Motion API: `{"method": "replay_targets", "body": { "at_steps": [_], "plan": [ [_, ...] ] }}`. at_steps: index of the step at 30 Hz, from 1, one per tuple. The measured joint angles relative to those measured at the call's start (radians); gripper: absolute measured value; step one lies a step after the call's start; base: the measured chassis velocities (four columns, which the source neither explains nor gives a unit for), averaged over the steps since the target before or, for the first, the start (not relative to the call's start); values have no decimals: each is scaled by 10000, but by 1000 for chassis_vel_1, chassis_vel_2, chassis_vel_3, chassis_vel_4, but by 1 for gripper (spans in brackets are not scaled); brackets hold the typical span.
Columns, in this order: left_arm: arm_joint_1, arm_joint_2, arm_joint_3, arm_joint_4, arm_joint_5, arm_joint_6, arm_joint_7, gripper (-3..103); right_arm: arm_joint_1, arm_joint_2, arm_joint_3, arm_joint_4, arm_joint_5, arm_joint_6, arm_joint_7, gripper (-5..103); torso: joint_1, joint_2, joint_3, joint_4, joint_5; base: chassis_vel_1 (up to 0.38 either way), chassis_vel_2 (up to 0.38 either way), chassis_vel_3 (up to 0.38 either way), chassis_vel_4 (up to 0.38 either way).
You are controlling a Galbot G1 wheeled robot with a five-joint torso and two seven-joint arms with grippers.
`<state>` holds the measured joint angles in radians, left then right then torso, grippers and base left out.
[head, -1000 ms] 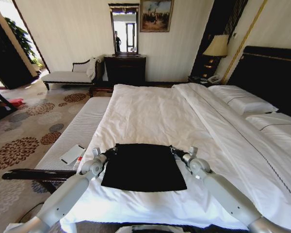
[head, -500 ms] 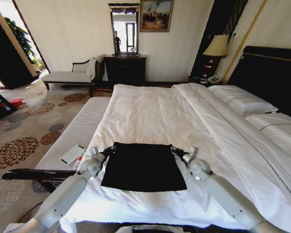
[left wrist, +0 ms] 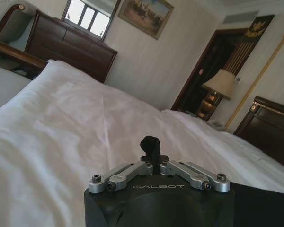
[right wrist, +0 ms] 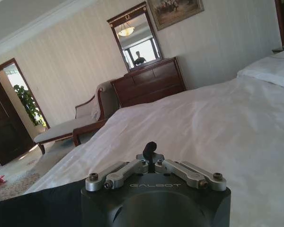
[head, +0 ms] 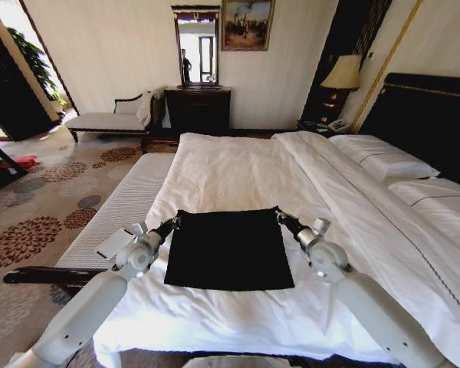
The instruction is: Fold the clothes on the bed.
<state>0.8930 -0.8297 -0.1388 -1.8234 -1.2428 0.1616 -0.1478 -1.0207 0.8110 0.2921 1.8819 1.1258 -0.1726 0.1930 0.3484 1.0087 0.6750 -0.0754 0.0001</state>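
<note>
Hanging over the bed (head: 238, 176), near its foot: the clothes (head: 228, 249), wider than deep. Pinching the far left corner, left end effector (head: 172, 222); pinching the far right corner, right end effector (head: 279, 217). Equally near, both arms; free hem nearest the robot.

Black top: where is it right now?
In the head view the black top hangs over the white duvet near the bed foot, between the left gripper and right gripper at its far corners.
</note>
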Motion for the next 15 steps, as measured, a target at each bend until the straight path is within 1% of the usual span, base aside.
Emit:
{"method": "replay_targets", "body": {
  "at_steps": [2, 4, 6, 10, 11, 14, 15],
  "plan": [
    [-30, 39, -45, -114, -110, -69, -98, 1, -51, -32, 110, 146, 37, 18, 39, 1, 0, 0, 0, -1, -1, 0, 0, 0, 0],
    [-19, 188, -299, -551, -416, -241, -319, 1, -212, -105, 492, 625, 225, 63, 142, 1, 0, 0, 0, 1, -1, 0, 0, 0, 0],
    [48, 241, -441, -732, -514, -281, -357, 1, -283, -151, 639, 803, 283, 75, 165, 1, 0, 0, 0, 0, 0, 0, 0, 0, 0],
    [556, 475, -1215, -1598, -869, -331, -483, 1, -552, -399, 1231, 1528, 469, 134, 198, 1, 0, 0, 0, 2, -1, 0, 0, 0, 0],
    [556, 475, -1215, -1598, -869, -331, -483, 1, -552, -399, 1231, 1528, 469, 134, 198, 1, 0, 0, 0, 2, -1, 0, 0, 0, 0],
    [1012, 656, -1789, -2232, -1051, -332, -532, 1, -780, -531, 1715, 2135, 834, 133, 331, 1, 0, 0, 0, 3, -1, 0, 0, 0, 0],
    [1012, 656, -1789, -2232, -1051, -332, -532, 1, -780, -531, 1715, 2135, 834, 133, 331, 1, 0, 0, 0, 3, -1, 0, 0, 0, 0]
  ]
}}
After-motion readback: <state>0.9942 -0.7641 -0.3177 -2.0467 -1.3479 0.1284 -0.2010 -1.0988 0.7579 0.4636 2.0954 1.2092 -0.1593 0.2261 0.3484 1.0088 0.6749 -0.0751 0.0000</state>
